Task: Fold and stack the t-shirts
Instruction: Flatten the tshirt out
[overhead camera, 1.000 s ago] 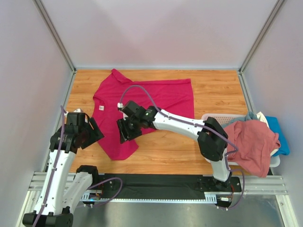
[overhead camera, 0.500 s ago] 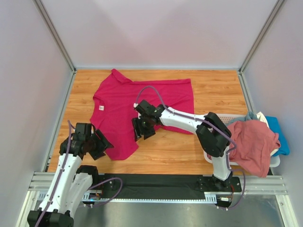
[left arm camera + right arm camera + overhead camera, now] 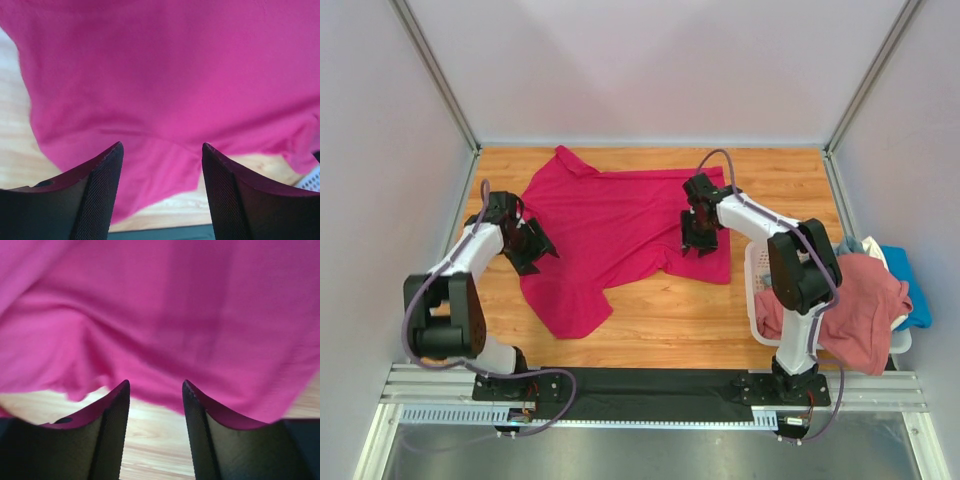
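Note:
The magenta-red t-shirt [image 3: 620, 215] lies spread on the wooden table, a sleeve trailing toward the near left. My left gripper [image 3: 533, 244] is open over the shirt's left edge; in the left wrist view the gripper [image 3: 161, 150] has its fingers apart with cloth below and nothing between them. My right gripper [image 3: 700, 238] is open over the shirt's right part near its hem; the right wrist view shows the gripper [image 3: 155, 386] above the hem edge and bare wood. A dusty pink shirt [image 3: 860, 300], a blue one [image 3: 916, 290] and a whitish one [image 3: 850, 246] lie heaped at the right. The neck label is hidden.
A white lattice basket [image 3: 753, 268] stands at the table's right edge under the heap of shirts; a corner of it shows in the left wrist view [image 3: 312, 177]. Grey walls enclose the table on the left, far and right sides.
The right gripper left the shirt's near middle. The left swung out and then up to the shirt's left edge; the right moved to the far right, over the right hem.

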Controlling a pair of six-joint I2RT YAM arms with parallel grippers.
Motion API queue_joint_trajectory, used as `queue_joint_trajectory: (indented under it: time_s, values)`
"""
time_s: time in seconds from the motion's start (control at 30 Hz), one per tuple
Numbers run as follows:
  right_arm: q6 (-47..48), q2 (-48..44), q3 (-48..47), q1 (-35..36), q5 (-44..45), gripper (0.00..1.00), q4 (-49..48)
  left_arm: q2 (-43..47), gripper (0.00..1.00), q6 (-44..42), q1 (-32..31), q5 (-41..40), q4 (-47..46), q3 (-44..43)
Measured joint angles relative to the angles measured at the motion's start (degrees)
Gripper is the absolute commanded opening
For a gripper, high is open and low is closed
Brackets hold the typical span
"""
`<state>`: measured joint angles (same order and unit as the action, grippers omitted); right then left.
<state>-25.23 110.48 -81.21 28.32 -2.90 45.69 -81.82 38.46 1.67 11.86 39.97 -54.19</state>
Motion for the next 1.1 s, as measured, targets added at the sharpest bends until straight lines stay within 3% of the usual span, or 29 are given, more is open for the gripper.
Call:
queue_joint_trajectory:
  time_s: [0.17, 0.3, 0.47, 0.6, 0.77, 0.93, 1.1]
  values:
    - [2.7, 1.2, 0.1, -5.3, 0.3, 0.29, 0.5, -11.4, 0.72, -2.0, 2.1, 0.1, -1.1, -3.9]
    - [3.7, 2.8, 1.7, -6.1, 0.8, 0.28, 0.5, -15.7, 0.73, -3.1, 2.6, -0.7, -0.9, -4.9]
    - [3.6, -1.7, 8.7, -6.5, 1.4, 0.29, -0.6, -16.1, 0.75, -3.5, 5.1, -1.0, 0.8, -4.2]
    - [3.5, -6.3, 14.7, -7.2, 2.1, 0.31, -0.2, -12.0, 0.75, -3.7, 8.7, -2.4, 2.5, 0.0]
    - [3.5, -9.9, 16.8, -7.4, 3.0, 0.47, 3.2, -3.2, 0.75, -5.4, 9.7, -4.4, 9.5, 2.6]
    - [3.5, -8.5, 3.9, -8.5, 4.0, 0.59, 6.8, 2.2, 0.73, -8.5, 7.5, -4.7, 10.4, -4.0]
    - [1.7, 1.2, -17.5, -11.6, 4.2, 0.62, 1.0, -6.1, 0.73, -9.4, 6.2, 3.2, -0.3, -14.9]
